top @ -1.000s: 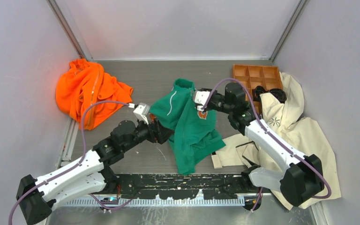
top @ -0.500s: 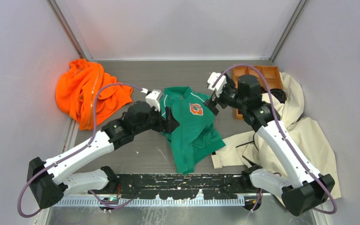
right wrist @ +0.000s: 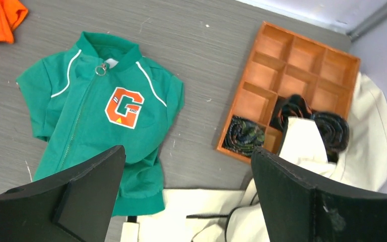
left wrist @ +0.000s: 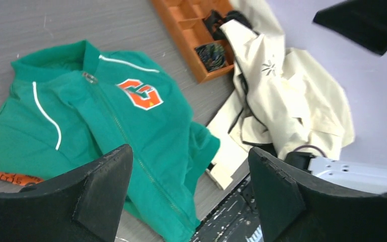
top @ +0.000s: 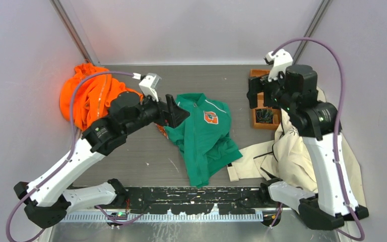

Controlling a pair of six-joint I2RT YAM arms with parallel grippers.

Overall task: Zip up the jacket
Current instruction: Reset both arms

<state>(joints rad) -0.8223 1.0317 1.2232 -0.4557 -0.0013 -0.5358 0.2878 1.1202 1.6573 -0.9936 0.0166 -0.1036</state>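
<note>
**Jacket flat on surface, zip at collar; both hands wide and empty**

The jacket (top: 201,133) lies spread face-up near the middle of the surface (top: 131,156), chest patch showing. Its long axis runs from the collar at the far end to the hem at the near end, toward the arm bases. The zipper pull (right wrist: 101,69) sits at the collar and the teeth line reads as joined down the front. On that evidence the closure appears finished.

The left hand (left wrist: 189,150) is spread wide and grips nothing. It hovers at the jacket's collar-side shoulder, on the left of the garment, and is the nearer hand. The right hand (right wrist: 187,150) is likewise wide and empty, raised above the compartment tray (top: 262,118), well apart to the jacket's right.

Any further contact would fall to the left hand, working along the zip line from the collar.
</note>
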